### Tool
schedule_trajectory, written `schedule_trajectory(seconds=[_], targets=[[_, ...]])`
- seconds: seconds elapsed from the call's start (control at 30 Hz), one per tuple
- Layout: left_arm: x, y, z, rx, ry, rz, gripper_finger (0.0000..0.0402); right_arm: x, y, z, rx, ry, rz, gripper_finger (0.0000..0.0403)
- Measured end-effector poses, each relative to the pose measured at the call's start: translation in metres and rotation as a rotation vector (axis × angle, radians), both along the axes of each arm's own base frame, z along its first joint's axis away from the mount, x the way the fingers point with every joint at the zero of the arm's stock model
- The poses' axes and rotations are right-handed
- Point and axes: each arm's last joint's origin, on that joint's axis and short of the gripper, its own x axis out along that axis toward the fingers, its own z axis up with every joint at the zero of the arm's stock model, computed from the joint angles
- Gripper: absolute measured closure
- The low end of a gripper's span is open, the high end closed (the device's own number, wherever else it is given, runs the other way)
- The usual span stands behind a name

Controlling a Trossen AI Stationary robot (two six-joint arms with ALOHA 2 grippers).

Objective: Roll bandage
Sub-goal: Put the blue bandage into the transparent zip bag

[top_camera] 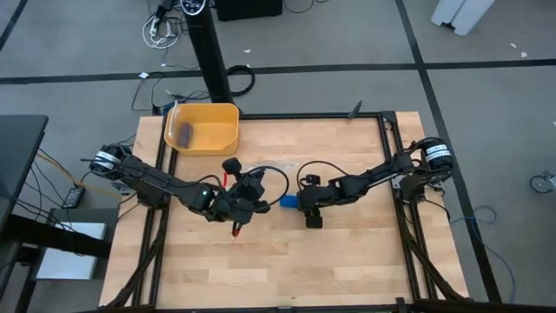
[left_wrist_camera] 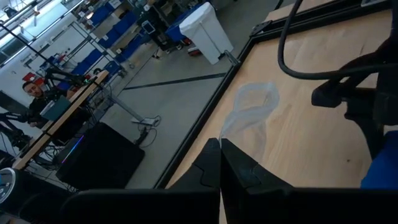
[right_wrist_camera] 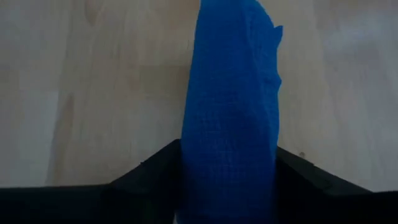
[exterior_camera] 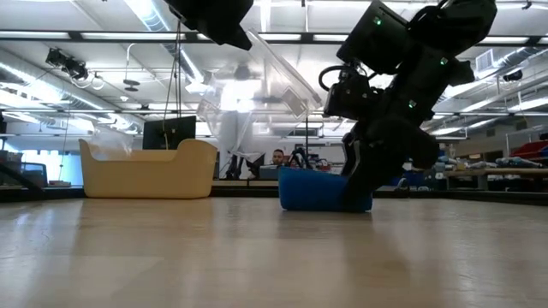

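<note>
The bandage [right_wrist_camera: 230, 93], a bright blue roll of soft fabric, lies on its side on the wooden table [top_camera: 347, 261]; the low view also shows the bandage [exterior_camera: 318, 190]. My right gripper [right_wrist_camera: 229, 186] slants down over it, open, with a dark finger on either side of the roll's near end. In the high view my right gripper [top_camera: 302, 203] is at mid-table. My left gripper [left_wrist_camera: 219, 142] hovers just left of it, shut on a clear crinkly plastic packet [left_wrist_camera: 252, 112]. My left gripper pinches one end of the clear packet [left_wrist_camera: 231, 134] between its two shut fingertips. The packet [exterior_camera: 265, 77] reaches out beyond the fingers and is held up clear of the table. My right gripper's fingers [right_wrist_camera: 155, 171] stand close against the roll's sides; I cannot tell whether they touch it.
A yellow bin [top_camera: 201, 128] stands at the table's far left with a dull purple-grey cylinder [top_camera: 186, 132] inside. Black rails [top_camera: 389, 174] frame the tabletop. The near half of the table is bare wood.
</note>
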Motion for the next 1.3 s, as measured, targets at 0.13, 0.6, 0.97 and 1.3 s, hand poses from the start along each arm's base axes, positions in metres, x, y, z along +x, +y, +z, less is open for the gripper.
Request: schedule_trajectory(seconds=[0.13,0.6,0.97,1.3], targets=[[0.000,0.000,0.000,-0.012,0.006,-0.017,0.0401,-0.001,0.004,0.001,-0.015,-0.007,0.007,0.0275],[0.004,0.001,-0.001,-0.284,-0.186,-0.035,0.0401,-0.045,0.048,0.119,-0.260,-0.124,-0.139,0.0358],[0.010,-0.002,0.004,-0.344,-0.262,-0.087,0.0401,-0.045,0.042,0.174,-0.454,-0.156,-0.206,0.0358],[0.012,-0.002,0.008,-0.364,-0.324,-0.089,0.0401,-0.032,0.034,0.157,-0.472,-0.064,-0.204,0.0358]])
